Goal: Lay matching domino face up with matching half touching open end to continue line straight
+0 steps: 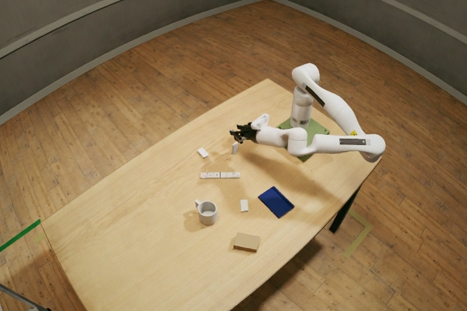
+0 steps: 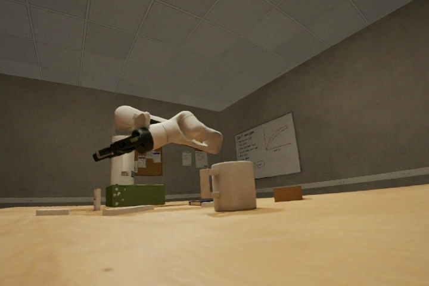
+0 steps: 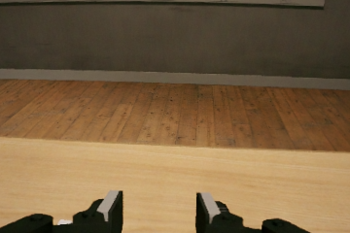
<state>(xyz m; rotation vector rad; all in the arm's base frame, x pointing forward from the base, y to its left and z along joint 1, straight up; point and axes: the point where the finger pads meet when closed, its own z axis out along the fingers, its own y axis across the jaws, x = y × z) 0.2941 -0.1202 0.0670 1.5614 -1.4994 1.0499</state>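
The table [image 1: 149, 205] [image 2: 221, 249] [image 3: 173, 170] spans the middle of the top view and the lower part of the exterior view. The white arm [image 1: 336, 106] [image 2: 187, 131] stands at the right of the top view. Its upper section slopes down to an elbow at the far right; its forearm runs back leftward, nearly level, to the wrist. The green base [image 1: 316, 128] [image 2: 137, 195] lies beneath it.

The gripper [image 1: 233, 136] [image 2: 96, 156] [image 3: 159, 209] points left in the top view. In the exterior view it extends toward the left and tilts slightly downward, raised above the table. Its fingers are partly apart, with nothing between them; in the wrist view they flank a gap at the bottom of the frame.

The blue tray [image 1: 275, 201] [image 2: 195, 202] lies right of center in the top view. The gray mug [image 1: 207, 212] [image 2: 234, 186] stands below center; the tan box [image 1: 246, 241] [image 2: 287, 193] lies below and right of it.

The domino line [image 1: 220, 175] [image 2: 127, 210] lies flat at center. One loose domino [image 1: 202, 152] [image 2: 52, 212] lies flat above its left part; the upright domino [image 1: 235, 148] [image 2: 96, 199] stands on end near the gripper in the top view, apart from it. The lower domino [image 1: 244, 205] lies flat between mug and tray.
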